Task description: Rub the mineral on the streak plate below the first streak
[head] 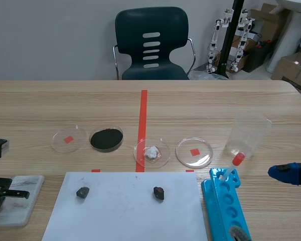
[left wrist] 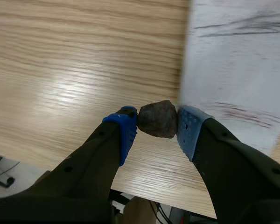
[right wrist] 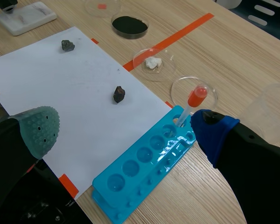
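In the left wrist view my left gripper (left wrist: pixel 157 127) is shut on a small brown mineral (left wrist: pixel 157 117). It holds the stone just above the wood, right beside the near edge of the white streak plate (left wrist: pixel 238 70). The plate carries dark streaks (left wrist: pixel 242 27) at its far end and a faint reddish-brown streak (left wrist: pixel 245 114) closer to the gripper. In the scene view the plate (head: pixel 25 193) lies at the table's front left under the left gripper (head: pixel 1 192); the mineral is hidden there. My right gripper (right wrist: pixel 126 133) is open and empty above the paper and rack, and its blue tip shows as the right gripper (head: pixel 286 173).
A white paper sheet (head: pixel 125 211) holds two dark rocks (head: pixel 82 192) (head: pixel 159 193). Behind it stand several petri dishes: one with black powder (head: pixel 106 139), one with a white lump (head: pixel 152 152). A blue tube rack (head: pixel 226 211) with a red-capped tube (head: pixel 234 165) and a clear cup (head: pixel 248 133) are right.
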Motion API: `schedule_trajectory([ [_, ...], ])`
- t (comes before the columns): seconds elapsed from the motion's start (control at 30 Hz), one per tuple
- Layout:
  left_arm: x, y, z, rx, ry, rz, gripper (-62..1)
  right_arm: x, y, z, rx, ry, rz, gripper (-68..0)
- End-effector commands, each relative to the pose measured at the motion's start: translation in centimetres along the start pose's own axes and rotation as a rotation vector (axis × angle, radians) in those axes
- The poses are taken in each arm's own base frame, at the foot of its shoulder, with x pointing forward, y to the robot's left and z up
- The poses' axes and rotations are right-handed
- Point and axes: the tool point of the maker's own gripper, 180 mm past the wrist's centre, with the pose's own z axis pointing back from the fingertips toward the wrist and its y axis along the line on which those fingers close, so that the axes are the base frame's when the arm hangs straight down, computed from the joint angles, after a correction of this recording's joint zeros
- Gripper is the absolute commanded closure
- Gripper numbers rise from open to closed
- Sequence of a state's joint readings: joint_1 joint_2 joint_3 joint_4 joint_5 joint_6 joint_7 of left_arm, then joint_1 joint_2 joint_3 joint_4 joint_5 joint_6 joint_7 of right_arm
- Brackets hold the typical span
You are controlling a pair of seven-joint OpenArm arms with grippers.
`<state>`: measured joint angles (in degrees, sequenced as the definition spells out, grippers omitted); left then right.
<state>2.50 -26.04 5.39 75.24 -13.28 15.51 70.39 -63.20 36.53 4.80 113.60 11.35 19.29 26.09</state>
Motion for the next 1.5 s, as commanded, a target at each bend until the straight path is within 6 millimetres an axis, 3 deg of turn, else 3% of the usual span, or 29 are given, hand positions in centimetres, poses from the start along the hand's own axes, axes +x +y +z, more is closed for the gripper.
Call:
schedule_trajectory([
  [0.0, -0.4, 0.6, -0.2, 0.018, 0.013, 0.001, -14.5, 0.6, -0.1, -0.1, -0.003, -0.024, -0.001, -58.7],
  [0.47, 0.2, 1.1, 0.2, 0.035, -0.017, -0.003, -14.5, 0.6, -0.1, -0.1, -0.003, -0.024, -0.001, -58.7],
  [0.9, 3.4, 1.1, 3.2, 0.006, -0.236, 0.006, -14.5, 0.6, -0.1, -0.1, -0.003, -0.024, -0.001, -58.7],
  [1.2, 3.8, -1.6, 6.1, -0.180, -0.420, -0.048, -14.5, 0.6, -0.1, -0.1, -0.003, -0.024, -0.001, -58.7],
  [1.47, 2.6, -5.5, 10.8, -0.407, -0.605, -0.143, -14.5, 0.6, -0.1, -0.1, -0.003, -0.024, -0.001, -58.7],
])
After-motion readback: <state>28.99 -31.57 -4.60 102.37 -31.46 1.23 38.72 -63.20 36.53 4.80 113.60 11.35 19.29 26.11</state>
